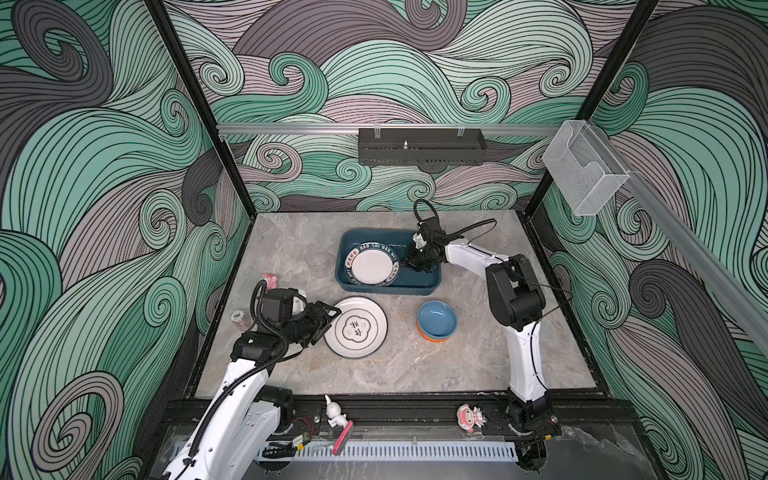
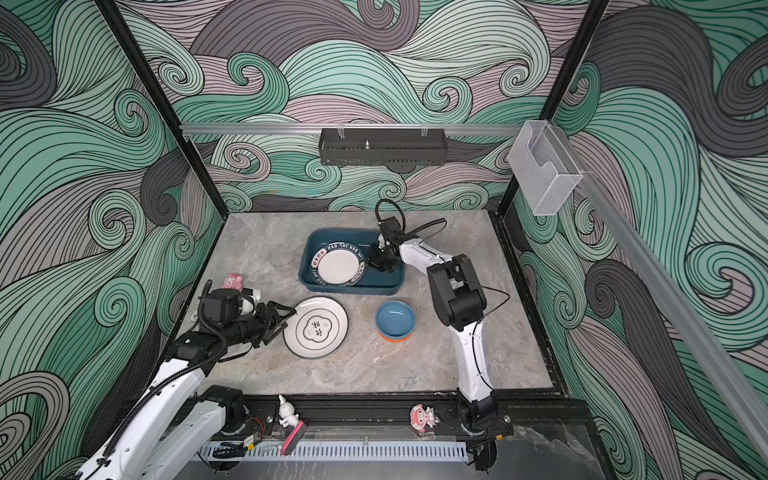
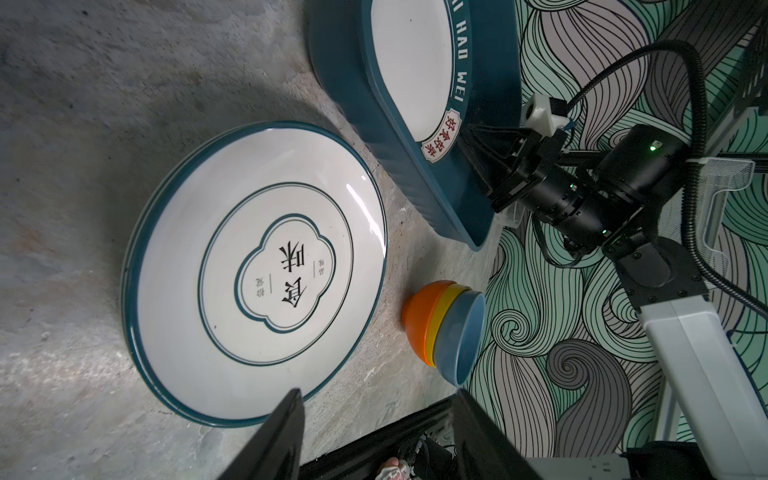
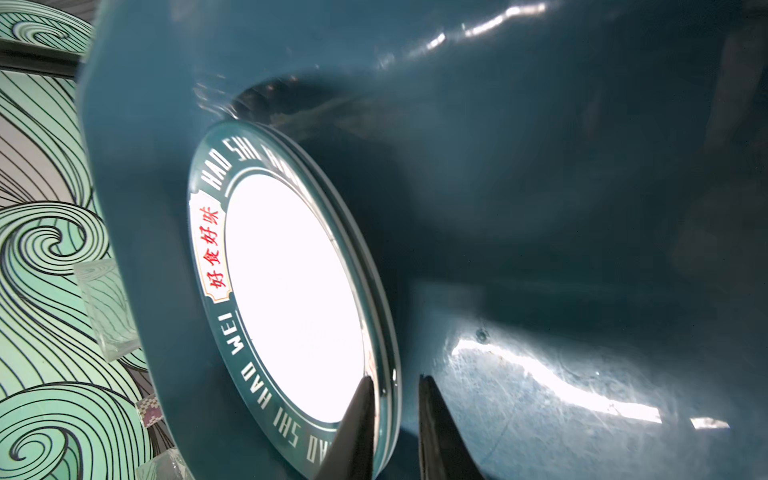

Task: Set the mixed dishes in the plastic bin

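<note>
The teal plastic bin (image 1: 419,283) (image 2: 386,279) stands at the back middle of the table. A white plate with a lettered rim (image 1: 372,265) (image 4: 291,291) leans inside it against its left wall. My right gripper (image 1: 409,264) (image 4: 395,380) reaches into the bin, slightly open. Its fingers straddle that plate's right rim, with a thin gap at the outer finger. A second white plate (image 1: 356,327) (image 3: 257,270) lies flat on the table. My left gripper (image 1: 332,322) (image 3: 378,395) is open and empty at its left rim. Stacked bowls (image 1: 437,319) (image 3: 453,328), blue over yellow and orange, sit right of it.
A clear glass tumbler (image 1: 316,258) stands left of the bin. A pink figurine (image 1: 272,280) sits by the left wall, and two figurines (image 1: 332,411) (image 1: 469,417) stand on the front rail. A black tray (image 1: 422,145) and a clear box (image 1: 582,170) hang on the walls.
</note>
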Motion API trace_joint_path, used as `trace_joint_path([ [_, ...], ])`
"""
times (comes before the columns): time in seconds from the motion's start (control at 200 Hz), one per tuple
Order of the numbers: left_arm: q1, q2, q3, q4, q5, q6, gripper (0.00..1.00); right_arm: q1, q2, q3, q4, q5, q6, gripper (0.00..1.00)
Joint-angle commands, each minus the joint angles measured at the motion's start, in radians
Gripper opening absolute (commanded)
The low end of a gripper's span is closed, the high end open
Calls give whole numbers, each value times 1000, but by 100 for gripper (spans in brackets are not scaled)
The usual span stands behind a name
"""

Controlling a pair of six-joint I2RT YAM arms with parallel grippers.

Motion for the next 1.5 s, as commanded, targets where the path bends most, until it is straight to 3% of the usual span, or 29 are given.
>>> trace_joint_path([
  [0.0, -6, -10, -3, 5, -19, 0, 59, 5, -15, 22, -36, 14, -24, 22],
  [0.455, -4, -18, -4, -37, -66, 23, 59, 32, -228, -86, -90, 36, -95, 27],
  [0.936, -2, 36, 8, -146, -164, 70, 59, 152, -462, -236, -230, 85, -225, 30],
  [1.286, -1, 128, -15, -171, -234, 106, 61, 280, -449, -258, -282, 142, -268, 34],
  [1.496, -2, 218, -24, -136, -219, 138, 61, 330, -393, -240, -286, 153, -277, 35],
])
